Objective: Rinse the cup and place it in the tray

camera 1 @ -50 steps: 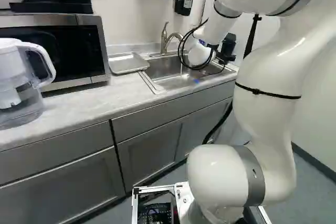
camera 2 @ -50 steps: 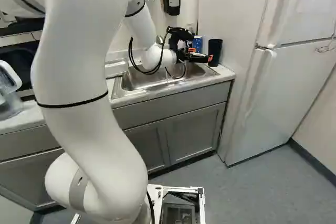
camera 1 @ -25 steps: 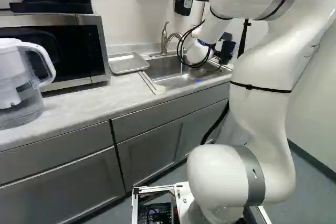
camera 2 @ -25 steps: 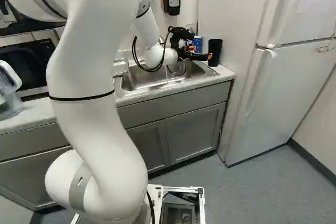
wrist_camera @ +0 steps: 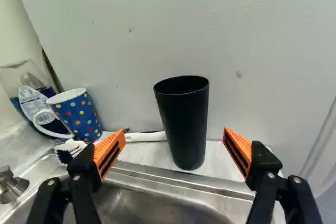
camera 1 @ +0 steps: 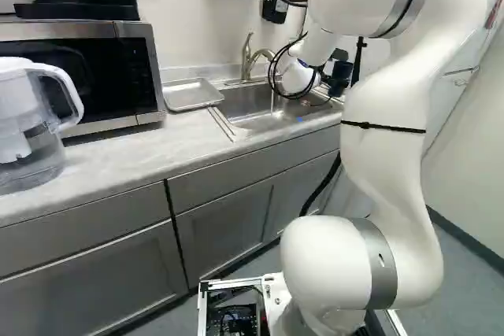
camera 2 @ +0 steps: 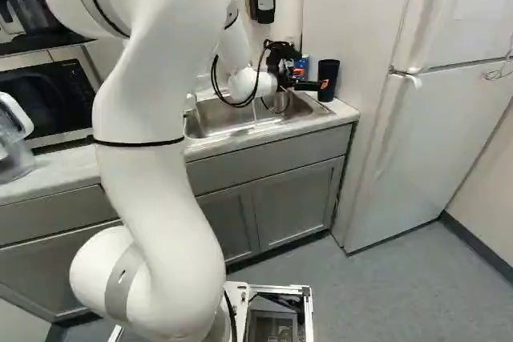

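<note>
In the right base view my gripper (camera 2: 309, 84) reaches over the sink's far right end, level with a black cup (camera 2: 328, 74). The wrist view has my gripper (wrist_camera: 174, 137) open, its orange pads wide apart, and the upright black cup (wrist_camera: 184, 121) ahead between their lines, held by neither. That cup stands on the counter strip behind the sink rim, against a pale panel. A metal tray (camera 1: 191, 94) lies on the counter left of the sink (camera 1: 264, 112). Water runs from the faucet (camera 1: 247, 57) into the basin.
Beside the black cup are a blue dotted mug (wrist_camera: 77, 115), a brush (wrist_camera: 71, 148) and a clear bottle (wrist_camera: 32, 95). A white fridge (camera 2: 433, 134) rises to the right. A microwave (camera 1: 87, 76) and a water pitcher (camera 1: 31, 127) stand left of the tray.
The arm's upper links have swung leftward in the left base view and rightward in the right base view. My gripper has come slightly closer to the black cup. The base has not moved.
</note>
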Motion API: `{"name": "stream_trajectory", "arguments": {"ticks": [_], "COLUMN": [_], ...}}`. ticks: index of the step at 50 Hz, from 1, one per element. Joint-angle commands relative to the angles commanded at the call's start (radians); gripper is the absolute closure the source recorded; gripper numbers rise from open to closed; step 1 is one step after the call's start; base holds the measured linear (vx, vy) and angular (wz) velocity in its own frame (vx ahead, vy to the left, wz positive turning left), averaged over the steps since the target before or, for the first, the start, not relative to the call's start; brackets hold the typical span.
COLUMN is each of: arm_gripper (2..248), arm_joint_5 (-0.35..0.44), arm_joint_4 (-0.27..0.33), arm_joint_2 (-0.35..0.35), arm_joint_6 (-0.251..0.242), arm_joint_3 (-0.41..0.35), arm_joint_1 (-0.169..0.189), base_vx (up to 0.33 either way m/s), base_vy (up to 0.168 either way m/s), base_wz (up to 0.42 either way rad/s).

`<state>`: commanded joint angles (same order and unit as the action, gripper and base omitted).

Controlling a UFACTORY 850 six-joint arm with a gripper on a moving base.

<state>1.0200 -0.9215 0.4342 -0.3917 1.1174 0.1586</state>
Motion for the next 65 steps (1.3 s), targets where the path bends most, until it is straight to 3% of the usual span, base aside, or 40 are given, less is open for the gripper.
{"name": "stream_trajectory", "arguments": {"ticks": [35, 65], "arm_gripper": [3, 12], "arm_joint_5": [-0.005, -0.019], "arm_joint_4": [0.000, 0.000], "arm_joint_2": [0.091, 0.107], "arm_joint_6": [0.000, 0.000], "arm_joint_3": [0.118, 0.138], "arm_joint_1": [0.052, 0.068], "base_vx": [0.000, 0.000], "base_vy": [0.000, 0.000], "base_wz": [0.000, 0.000]}}
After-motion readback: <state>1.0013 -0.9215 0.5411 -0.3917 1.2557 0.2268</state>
